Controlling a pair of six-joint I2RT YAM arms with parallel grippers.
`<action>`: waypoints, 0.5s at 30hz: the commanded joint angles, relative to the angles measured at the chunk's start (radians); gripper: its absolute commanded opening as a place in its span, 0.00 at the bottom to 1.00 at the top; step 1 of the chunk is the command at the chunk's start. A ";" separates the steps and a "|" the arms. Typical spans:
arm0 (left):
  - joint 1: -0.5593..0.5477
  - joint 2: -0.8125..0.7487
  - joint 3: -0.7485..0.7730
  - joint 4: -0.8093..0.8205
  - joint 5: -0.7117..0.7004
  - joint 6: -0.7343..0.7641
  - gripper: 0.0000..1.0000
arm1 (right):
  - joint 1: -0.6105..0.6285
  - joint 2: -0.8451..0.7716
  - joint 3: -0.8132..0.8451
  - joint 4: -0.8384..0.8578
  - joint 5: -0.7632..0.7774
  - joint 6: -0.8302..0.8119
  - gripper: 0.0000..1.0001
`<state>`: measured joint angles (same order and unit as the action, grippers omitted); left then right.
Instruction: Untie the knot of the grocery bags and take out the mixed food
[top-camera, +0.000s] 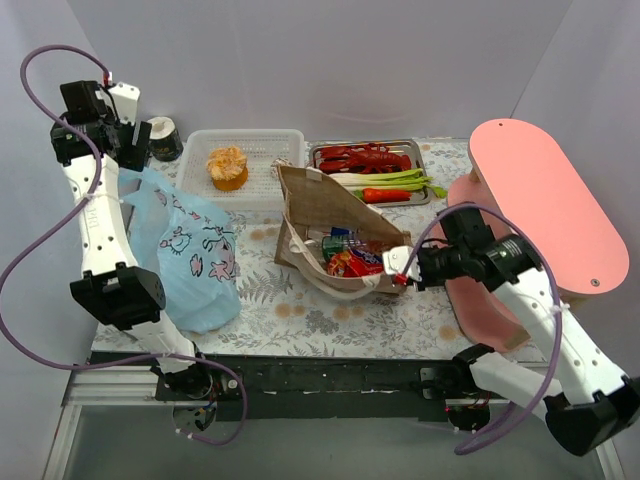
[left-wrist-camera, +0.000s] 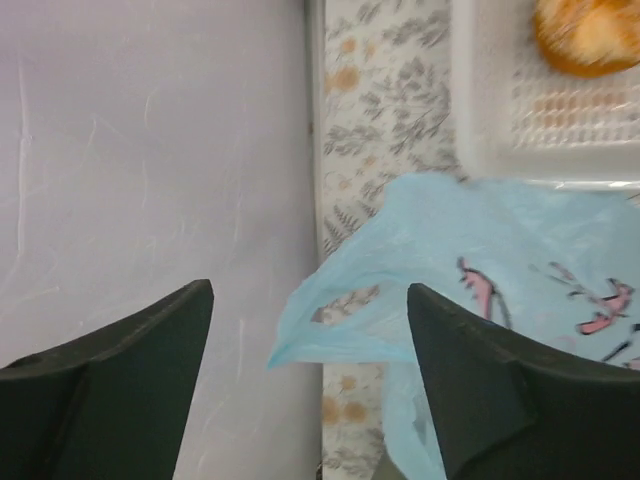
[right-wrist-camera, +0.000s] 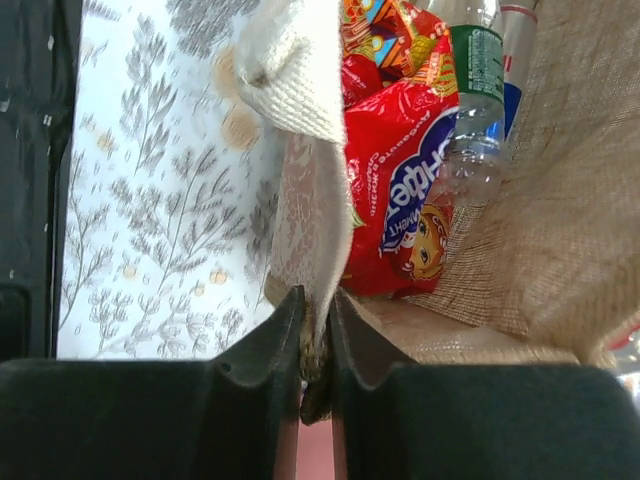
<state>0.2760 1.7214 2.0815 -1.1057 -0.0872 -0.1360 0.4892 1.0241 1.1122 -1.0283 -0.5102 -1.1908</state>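
In the top view the right gripper (top-camera: 401, 268) was seen pressed together on the near rim of the brown bag (top-camera: 320, 205). This bag lay on its side in the middle of the counter (top-camera: 270, 310), with its mouth turned to the lower right of the frame. The red snack packet (top-camera: 348, 263) was lying inside this mouth, just to the left of the right gripper. In the right wrist view its long axis was directed upward, away from that gripper. The left gripper (top-camera: 125, 135) was held spread and empty at the upper left of the frame, near a loose handle of the blue bag (top-camera: 195, 255) and well apart from the packet. The right arm was judged the nearer one, but it was occupied with the rim. The packet would therefore probably have to be reached from the left, across the blue bag.
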 joint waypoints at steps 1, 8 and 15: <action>-0.035 -0.068 0.143 -0.045 0.312 -0.021 0.85 | 0.002 -0.111 -0.066 -0.096 0.070 -0.096 0.28; -0.434 -0.197 0.026 0.055 0.596 0.064 0.98 | 0.002 -0.026 0.174 -0.069 -0.066 0.032 0.55; -0.653 -0.023 0.012 0.159 0.644 0.001 0.98 | 0.003 0.089 0.336 0.115 -0.249 0.417 0.70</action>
<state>-0.3412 1.5990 2.1246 -1.0222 0.5117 -0.1055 0.4919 1.0760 1.4075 -1.0409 -0.6228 -1.0374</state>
